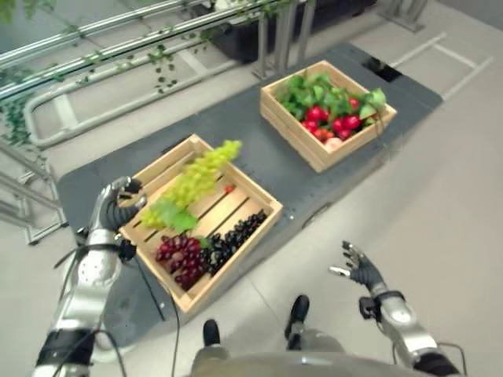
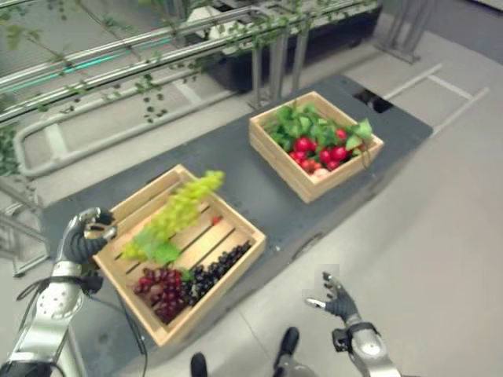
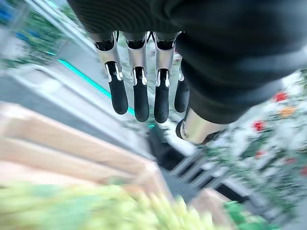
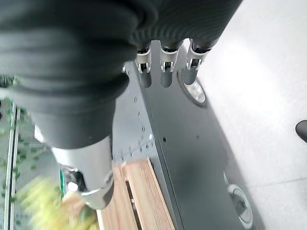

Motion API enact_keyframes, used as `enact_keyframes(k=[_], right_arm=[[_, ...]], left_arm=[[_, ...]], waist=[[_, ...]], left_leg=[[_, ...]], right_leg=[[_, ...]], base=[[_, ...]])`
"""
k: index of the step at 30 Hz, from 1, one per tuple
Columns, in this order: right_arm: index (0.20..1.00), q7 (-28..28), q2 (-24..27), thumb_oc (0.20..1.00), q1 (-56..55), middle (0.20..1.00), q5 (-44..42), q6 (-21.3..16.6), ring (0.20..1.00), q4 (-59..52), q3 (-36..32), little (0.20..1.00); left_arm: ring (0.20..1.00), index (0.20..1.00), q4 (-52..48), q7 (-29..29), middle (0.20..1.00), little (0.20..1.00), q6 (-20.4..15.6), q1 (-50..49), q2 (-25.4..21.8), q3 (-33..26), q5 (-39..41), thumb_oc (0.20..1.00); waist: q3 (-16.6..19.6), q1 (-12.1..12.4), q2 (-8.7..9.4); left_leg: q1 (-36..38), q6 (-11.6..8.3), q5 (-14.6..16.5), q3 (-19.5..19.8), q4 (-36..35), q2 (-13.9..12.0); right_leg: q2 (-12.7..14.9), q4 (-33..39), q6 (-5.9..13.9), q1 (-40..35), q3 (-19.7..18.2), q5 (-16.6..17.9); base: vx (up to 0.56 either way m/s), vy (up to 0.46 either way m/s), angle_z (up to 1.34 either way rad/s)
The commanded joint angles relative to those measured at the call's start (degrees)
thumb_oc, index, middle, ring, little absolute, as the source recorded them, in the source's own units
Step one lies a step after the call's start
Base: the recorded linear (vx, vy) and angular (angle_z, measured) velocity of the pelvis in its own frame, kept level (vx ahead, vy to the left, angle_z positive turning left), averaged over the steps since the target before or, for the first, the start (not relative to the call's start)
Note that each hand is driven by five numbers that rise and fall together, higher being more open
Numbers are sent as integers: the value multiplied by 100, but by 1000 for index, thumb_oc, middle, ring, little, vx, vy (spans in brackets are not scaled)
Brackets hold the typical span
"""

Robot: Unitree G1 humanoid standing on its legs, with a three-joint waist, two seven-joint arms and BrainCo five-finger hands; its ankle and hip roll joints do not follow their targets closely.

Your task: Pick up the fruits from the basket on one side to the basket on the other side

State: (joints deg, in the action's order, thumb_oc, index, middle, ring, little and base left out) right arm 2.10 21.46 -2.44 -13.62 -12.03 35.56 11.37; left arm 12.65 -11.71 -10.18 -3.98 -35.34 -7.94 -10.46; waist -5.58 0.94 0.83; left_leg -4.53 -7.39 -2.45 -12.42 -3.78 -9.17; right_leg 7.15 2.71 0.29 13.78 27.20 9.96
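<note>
While fingers (image 3: 140,96) hang straight, both hands hold nothing.

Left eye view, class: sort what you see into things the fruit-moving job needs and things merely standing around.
Needed:
near crate
green grapes
red grapes
black grapes
far crate
left hand
right hand

Standing around:
metal rails
vine leaves

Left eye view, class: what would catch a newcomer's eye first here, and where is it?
The long bunch of green grapes stands out, stretched across the near wooden crate, above the red grapes and black grapes. Farther off on the grey platform, a second crate holds bright red fruit among green leaves. The left hand is at the near crate's left edge.
</note>
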Motion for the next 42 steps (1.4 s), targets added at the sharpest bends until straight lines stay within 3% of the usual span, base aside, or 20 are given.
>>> enact_keyframes(k=[1, 9, 10, 11, 12, 13, 28, 41, 42], right_arm=[[1000, 55, -136, 1000, 232, 1000, 111, -86, 1000, -58, -95, 1000], [1000, 38, -127, 1000, 238, 1000, 121, -68, 1000, -28, -133, 1000], [1000, 35, -118, 1000, 234, 1000, 137, -53, 1000, -63, -145, 1000], [1000, 35, -117, 1000, 233, 1000, 137, -51, 1000, -65, -145, 1000], [1000, 36, -114, 1000, 224, 1000, 144, -42, 1000, -98, -159, 1000], [1000, 50, -110, 1000, 215, 1000, 150, -29, 1000, -105, -182, 1000], [1000, 35, 9, 1000, 207, 1000, 290, 36, 1000, -274, -130, 1000], [1000, 102, 130, 1000, 215, 1000, 384, 89, 1000, -429, 121, 1000], [1000, 112, 147, 1000, 237, 1000, 401, 99, 1000, -480, 169, 1000]], left_arm=[[200, 200, -229, -88, 200, 200, -237, 212, -82, -166, -104, 200], [200, 200, -216, -56, 200, 200, -177, 134, 47, -175, -231, 200], [373, 373, -198, -31, 373, 373, -151, 118, 77, -163, -225, 373], [473, 473, -199, -30, 473, 473, -151, 118, 78, -163, -225, 473], [878, 878, -190, -18, 878, 878, -138, 106, 88, -167, -237, 878], [1000, 1000, -175, 26, 1000, 1000, -109, 99, 84, -146, -257, 1000], [1000, 1000, 861, 204, 1000, 1000, 136, 558, 26, 545, -488, 1000], [1000, 1000, 2215, 129, 1000, 1000, 424, 1522, -141, 1193, -564, 1000], [1000, 1000, 2360, 139, 1000, 1000, 454, 1642, -167, 1260, -567, 1000]], waist=[[69, -113, 281], [158, -119, 219], [166, -126, 212], [167, -126, 211], [168, -131, 210], [167, -144, 210], [106, -272, 159], [73, -483, 207], [74, -510, 186]], left_leg=[[252, 296, 425, -177, 244, 637], [292, 291, 407, -180, 198, 634], [291, 294, 406, -185, 190, 630], [291, 294, 406, -186, 189, 630], [285, 296, 409, -182, 189, 631], [273, 294, 406, -179, 189, 628], [200, 307, 385, -228, 192, 621], [175, 304, 371, -330, 151, 611], [206, 264, 471, -264, 121, 576]], right_leg=[[-459, 228, 415, -755, 0, -857], [-462, 229, 417, -767, -5, -870], [-471, 228, 411, -769, -10, -877], [-471, 228, 411, -769, -10, -877], [-479, 228, 407, -763, -18, -879], [-492, 225, 405, -749, -23, -884], [-500, 209, 403, -669, -85, -867], [-536, 196, 419, -565, -213, -820], [-605, 203, 458, -567, -320, -918]], base=[[24, 4, 6], [7, 2, 0], [0, 0, 0], [0, 0, 0], [0, 0, 0], [0, 0, 0], [3, 8, -2], [13, 12, -5], [77, 8, -10]])
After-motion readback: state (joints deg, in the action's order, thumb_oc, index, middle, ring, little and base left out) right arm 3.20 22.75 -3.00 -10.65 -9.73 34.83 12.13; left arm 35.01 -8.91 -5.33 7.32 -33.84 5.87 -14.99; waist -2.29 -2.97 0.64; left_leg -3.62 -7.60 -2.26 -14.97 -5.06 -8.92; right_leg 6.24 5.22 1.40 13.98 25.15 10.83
